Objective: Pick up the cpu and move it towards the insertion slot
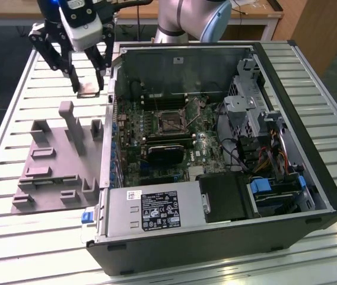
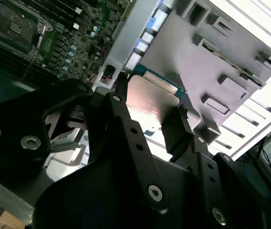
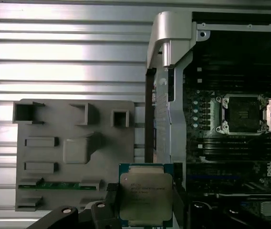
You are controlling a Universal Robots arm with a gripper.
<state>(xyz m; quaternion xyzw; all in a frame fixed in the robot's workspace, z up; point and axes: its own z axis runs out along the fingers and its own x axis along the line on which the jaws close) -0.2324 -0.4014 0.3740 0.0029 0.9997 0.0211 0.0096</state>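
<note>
— What do we see at the end effector (image 1: 89,83)?
— We see it grasping the cpu (image 3: 145,194) by two opposite edges, lifted clear above the grey fixture block (image 1: 56,157) on the slatted worktop (image 1: 14,113).
— And the insertion slot (image 1: 169,120)?
— We find it on the green board inside the open computer case (image 1: 311,172), well apart from the cpu, toward the exterior view's right.

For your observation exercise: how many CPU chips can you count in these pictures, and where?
1. The cpu is gripped between the fingers of the gripper, held above the grey fixture tray, outside the computer case. The insertion slot looks empty; others may be hidden.
</note>
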